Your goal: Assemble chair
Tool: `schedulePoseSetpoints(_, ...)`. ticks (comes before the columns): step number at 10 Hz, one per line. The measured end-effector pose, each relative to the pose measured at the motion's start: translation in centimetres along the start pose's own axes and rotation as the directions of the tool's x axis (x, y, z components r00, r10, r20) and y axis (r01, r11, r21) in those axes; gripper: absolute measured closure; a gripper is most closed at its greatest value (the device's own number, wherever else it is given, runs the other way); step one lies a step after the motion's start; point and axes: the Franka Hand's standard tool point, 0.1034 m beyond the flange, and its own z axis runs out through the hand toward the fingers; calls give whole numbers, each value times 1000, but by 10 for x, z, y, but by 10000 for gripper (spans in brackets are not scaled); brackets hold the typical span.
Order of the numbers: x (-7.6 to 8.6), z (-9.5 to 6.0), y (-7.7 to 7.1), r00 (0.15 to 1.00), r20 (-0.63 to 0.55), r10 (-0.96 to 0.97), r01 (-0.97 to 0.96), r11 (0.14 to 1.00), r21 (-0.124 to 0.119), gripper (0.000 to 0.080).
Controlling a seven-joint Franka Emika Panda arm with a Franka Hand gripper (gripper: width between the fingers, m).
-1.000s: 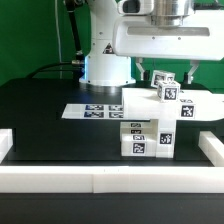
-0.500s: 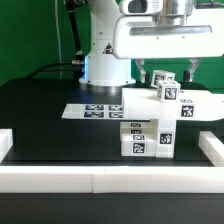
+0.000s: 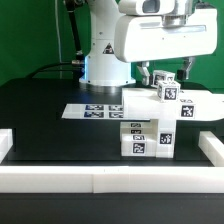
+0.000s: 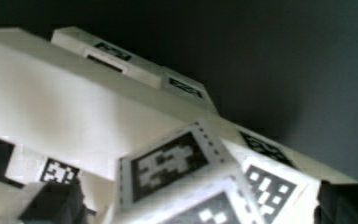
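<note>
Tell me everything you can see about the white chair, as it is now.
The chair looks like matte white plastic, built of chunky blocks, each carrying black-and-white square tags. A wide slab lies on top of a lower block, and a small tagged cube rises above the slab. It stands on the black table, just behind the front white rail.

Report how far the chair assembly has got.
Done: several white blocky parts of the chair already stand stacked together on the black table. In hand: nothing visibly; the gripper hangs just above the stack, its fingers visibly open. Left: I cannot tell; no loose chair parts show.
</note>
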Motion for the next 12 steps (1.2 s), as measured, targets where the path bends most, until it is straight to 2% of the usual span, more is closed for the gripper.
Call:
schedulePoseSetpoints(4,-1,0,3,967,1,-254,254,967,-1,150)
schedulePoseSetpoints(6,-1,0,4,950,1,-313,313,950,-1,150)
schedulePoseSetpoints(7,-1,0,4,952,1,-305,305,952,-1,262)
schedulePoseSetpoints(8,-1,0,4,952,1,-305,305,952,-1,411)
schedulePoseSetpoints(9,-1,0,4,953,1,-304,304,953,-1,411)
schedulePoseSetpoints(10,-1,0,4,953,1,-304,304,953,-1,517)
schedulePoseSetpoints(12,-1,0,4,963,1,-270,270,963,0,517)
